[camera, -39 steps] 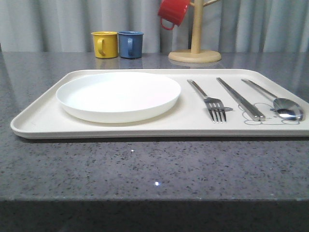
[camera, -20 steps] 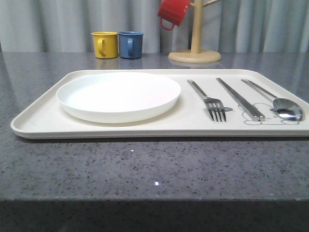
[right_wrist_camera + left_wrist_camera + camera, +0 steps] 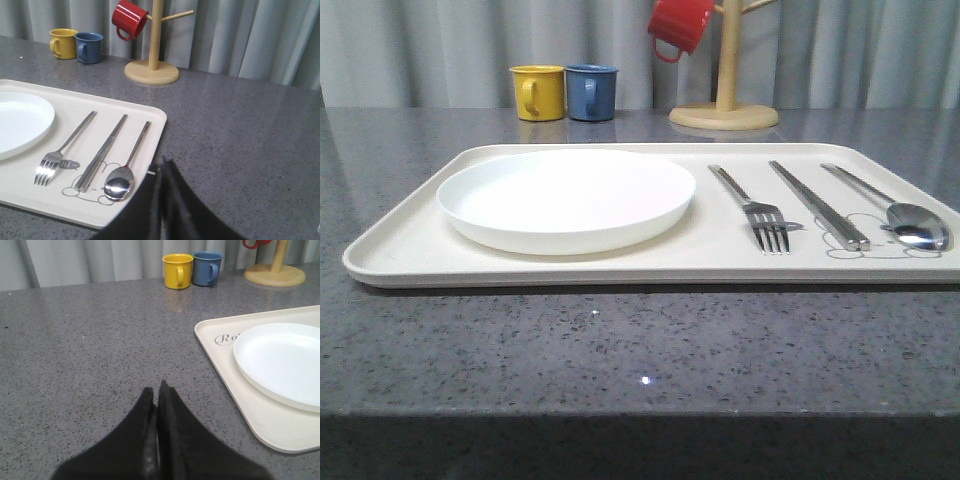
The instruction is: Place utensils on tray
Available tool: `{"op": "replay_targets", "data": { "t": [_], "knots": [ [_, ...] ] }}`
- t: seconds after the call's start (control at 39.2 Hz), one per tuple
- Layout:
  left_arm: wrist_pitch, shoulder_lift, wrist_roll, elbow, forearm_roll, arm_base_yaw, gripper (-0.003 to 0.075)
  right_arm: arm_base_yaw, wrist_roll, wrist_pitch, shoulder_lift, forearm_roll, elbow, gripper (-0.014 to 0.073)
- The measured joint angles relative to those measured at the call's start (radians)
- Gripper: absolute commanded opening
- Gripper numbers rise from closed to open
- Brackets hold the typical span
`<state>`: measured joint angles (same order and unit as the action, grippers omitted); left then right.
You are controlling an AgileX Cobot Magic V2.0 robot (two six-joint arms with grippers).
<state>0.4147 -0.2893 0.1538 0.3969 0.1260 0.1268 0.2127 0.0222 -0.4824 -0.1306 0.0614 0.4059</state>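
Note:
The cream tray (image 3: 410, 238) lies on the grey table. On its left half rests the round white plate (image 3: 566, 198). To the plate's right lie the fork (image 3: 752, 206), the chopsticks (image 3: 817, 203) and the spoon (image 3: 900, 213), side by side, handles pointing away. The right wrist view shows the same fork (image 3: 65, 147), chopsticks (image 3: 105, 151) and spoon (image 3: 126, 170) on the tray (image 3: 145, 112). My right gripper (image 3: 162, 167) is shut and empty, just off the tray's right edge. My left gripper (image 3: 156, 392) is shut and empty, over bare table left of the tray (image 3: 220, 352) and plate (image 3: 280, 360).
A yellow mug (image 3: 538, 92) and a blue mug (image 3: 590, 92) stand at the back of the table. A wooden mug tree (image 3: 724, 105) behind the tray holds a red mug (image 3: 678, 24). Grey curtains hang behind. The table's front edge runs below the tray.

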Motion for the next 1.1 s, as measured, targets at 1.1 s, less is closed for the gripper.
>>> {"op": "replay_targets", "data": {
  "t": [1.1],
  "knots": [
    [-0.214, 0.295, 0.000, -0.401, -0.018, -0.083, -0.0018, 0.000, 0.000, -0.002, 0.000, 0.000, -0.002, 0.0001]
  ]
}}
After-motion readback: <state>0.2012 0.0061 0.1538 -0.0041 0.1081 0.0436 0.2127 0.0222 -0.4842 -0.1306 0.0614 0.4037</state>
